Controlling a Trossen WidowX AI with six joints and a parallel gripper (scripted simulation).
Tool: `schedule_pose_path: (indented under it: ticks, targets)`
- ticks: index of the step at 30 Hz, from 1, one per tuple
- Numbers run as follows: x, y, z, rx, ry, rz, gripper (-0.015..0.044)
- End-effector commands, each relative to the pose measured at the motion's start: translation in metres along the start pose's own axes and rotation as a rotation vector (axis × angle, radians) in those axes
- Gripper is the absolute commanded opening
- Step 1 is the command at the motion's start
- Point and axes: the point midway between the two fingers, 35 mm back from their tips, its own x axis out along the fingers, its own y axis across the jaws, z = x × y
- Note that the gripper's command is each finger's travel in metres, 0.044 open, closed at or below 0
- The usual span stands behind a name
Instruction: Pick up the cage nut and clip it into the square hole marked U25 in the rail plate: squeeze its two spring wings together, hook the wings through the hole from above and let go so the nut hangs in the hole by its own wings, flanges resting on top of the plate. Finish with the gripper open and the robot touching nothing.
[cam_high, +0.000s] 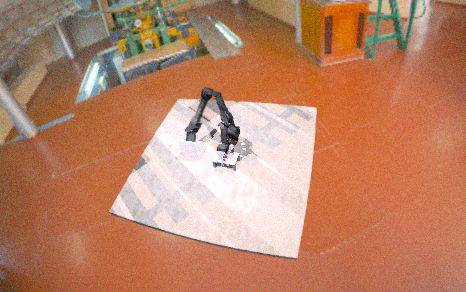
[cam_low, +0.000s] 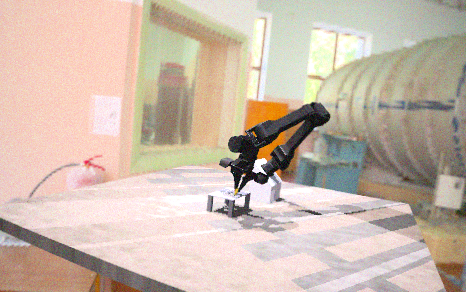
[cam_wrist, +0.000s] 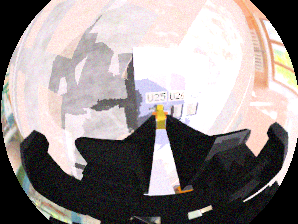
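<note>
The cage nut (cam_wrist: 160, 119) was grasped between the fingertips of the gripper (cam_low: 237, 191) (cam_wrist: 160, 117), just below the U25 label (cam_wrist: 156, 97); the square hole beneath was hidden.
</note>
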Motion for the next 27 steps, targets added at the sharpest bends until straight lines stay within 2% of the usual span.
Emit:
schedule_pose_path:
  ticks: [1, 27]
  targets:
    - [-0.001, -0.0008, 0.0001, 0.006, -0.004, -0.011, 0.0029]
    - [-0.0006, 0.0012, 0.0002, 0.006, -0.004, -0.047, 0.0029]
